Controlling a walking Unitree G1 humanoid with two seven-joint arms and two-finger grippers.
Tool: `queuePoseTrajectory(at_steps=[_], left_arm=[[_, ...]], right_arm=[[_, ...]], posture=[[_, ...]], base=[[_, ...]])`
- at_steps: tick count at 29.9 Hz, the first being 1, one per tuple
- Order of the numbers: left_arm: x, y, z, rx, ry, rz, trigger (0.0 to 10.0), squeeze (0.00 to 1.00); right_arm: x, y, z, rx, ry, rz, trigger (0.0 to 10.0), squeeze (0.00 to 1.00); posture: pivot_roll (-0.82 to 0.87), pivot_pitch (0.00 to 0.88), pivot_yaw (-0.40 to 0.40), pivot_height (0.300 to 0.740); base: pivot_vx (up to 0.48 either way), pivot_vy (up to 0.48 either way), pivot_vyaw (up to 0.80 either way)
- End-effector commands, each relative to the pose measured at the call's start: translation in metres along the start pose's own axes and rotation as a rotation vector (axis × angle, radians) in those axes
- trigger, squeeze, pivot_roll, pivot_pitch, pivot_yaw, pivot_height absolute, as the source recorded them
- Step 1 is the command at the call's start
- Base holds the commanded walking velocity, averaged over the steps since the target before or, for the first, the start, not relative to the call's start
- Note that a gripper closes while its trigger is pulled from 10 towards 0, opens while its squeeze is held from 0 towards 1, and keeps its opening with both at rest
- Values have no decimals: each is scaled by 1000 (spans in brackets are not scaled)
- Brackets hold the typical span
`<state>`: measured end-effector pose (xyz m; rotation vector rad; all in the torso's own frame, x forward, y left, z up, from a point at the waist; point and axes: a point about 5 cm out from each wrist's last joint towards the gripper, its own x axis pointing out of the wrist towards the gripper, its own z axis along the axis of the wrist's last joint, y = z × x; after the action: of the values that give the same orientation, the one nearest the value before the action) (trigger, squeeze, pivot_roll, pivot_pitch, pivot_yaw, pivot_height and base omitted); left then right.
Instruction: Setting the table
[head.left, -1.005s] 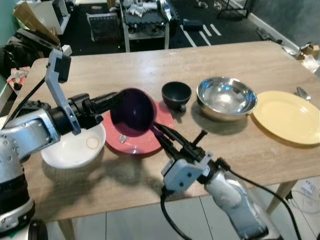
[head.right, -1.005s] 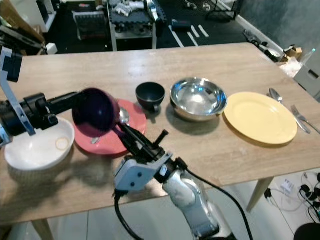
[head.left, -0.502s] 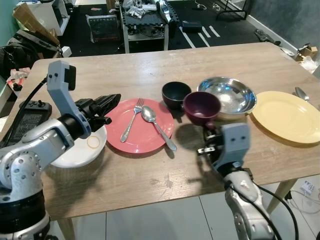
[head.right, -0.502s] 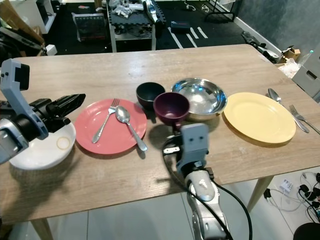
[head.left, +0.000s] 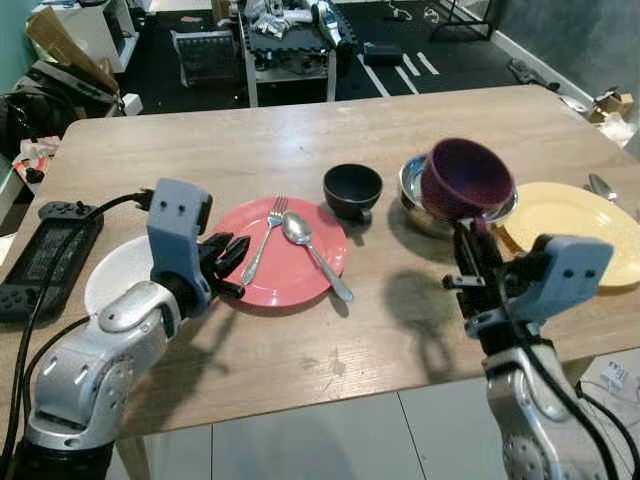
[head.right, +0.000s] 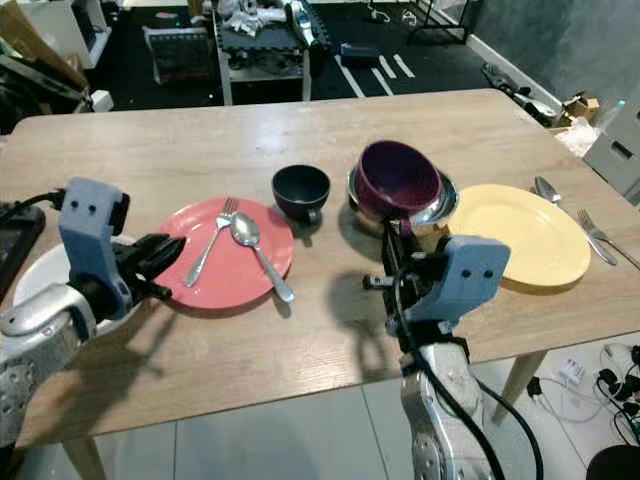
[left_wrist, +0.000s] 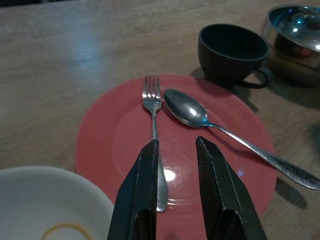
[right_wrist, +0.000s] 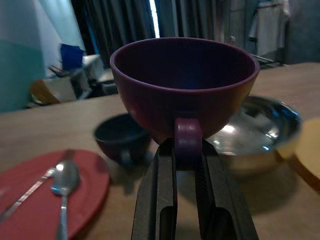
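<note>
A purple cup (head.left: 463, 177) hangs tilted above the steel bowl (head.left: 412, 187), hiding most of it. My right gripper (head.left: 468, 232) is shut on the cup's handle (right_wrist: 187, 136) from below. To the right lies a yellow plate (head.left: 590, 228). A red plate (head.left: 290, 280) holds a fork (head.left: 264, 238) and a spoon (head.left: 316, 252). Behind it stands a dark cup (head.left: 352, 188). My left gripper (left_wrist: 176, 143) is open, low over the red plate's left part, with the fork handle (left_wrist: 159, 180) lying beneath the gap. A white bowl (head.left: 112, 284) sits left of it.
A black game controller (head.left: 42, 250) lies at the table's left edge. A spoon (head.right: 553, 190) and a fork (head.right: 602, 236) lie right of the yellow plate. The table's front edge is close to my arms. Shelving and clutter stand on the dark floor beyond the table.
My right gripper has carried the purple cup right, to above the steel bowl. My left gripper has dropped low at the red plate's left edge.
</note>
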<state>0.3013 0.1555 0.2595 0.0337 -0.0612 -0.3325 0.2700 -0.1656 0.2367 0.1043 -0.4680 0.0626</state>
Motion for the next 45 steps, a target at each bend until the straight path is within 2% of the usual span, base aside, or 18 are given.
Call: queuePoseTrajectory(at_steps=[1,2,4,6,13,18,30,36,45], left_arm=[[-2,-3,0,47,-32,7,10000,0],[-2,-3,0,47,-32,7,10000,0],[0,-5,0,76,-94,37,10000,0],[0,-7,-1,76,-113,43,10000,0],[8,-18,-1,153,-174,26,10000,0],[17,-15,-1,159,-180,53,10000,0],[24,-18,-3,189,-213,51,10000,0],[33,-16,1,196,-242,48,10000,0],[37,-21,-9,188,-223,31,10000,0]], right_arm=[[-8,-2,-3,-53,4,-5,10000,0],[-8,-2,-3,-53,4,-5,10000,0],[-20,-4,-16,-84,61,-23,10000,0],[-20,-8,-18,-85,69,-53,10000,0],[-10,-23,-22,-115,89,-136,10000,0],[-6,-29,-27,-113,108,-174,10000,0],[-10,-32,-38,-81,133,-222,10000,0],[0,-30,-38,-94,104,-207,10000,0],[0,-31,-41,-101,113,-200,10000,0]], posture=[[77,171,85,740],[77,171,85,740],[76,162,77,740],[69,155,77,740],[61,139,72,740],[61,134,74,740],[55,98,93,740],[52,64,94,740],[38,49,88,740]], base=[[0,0,0],[0,0,0],[0,0,0],[0,0,0],[0,0,0],[0,0,0],[0,0,-800],[0,0,-800],[0,0,-800]])
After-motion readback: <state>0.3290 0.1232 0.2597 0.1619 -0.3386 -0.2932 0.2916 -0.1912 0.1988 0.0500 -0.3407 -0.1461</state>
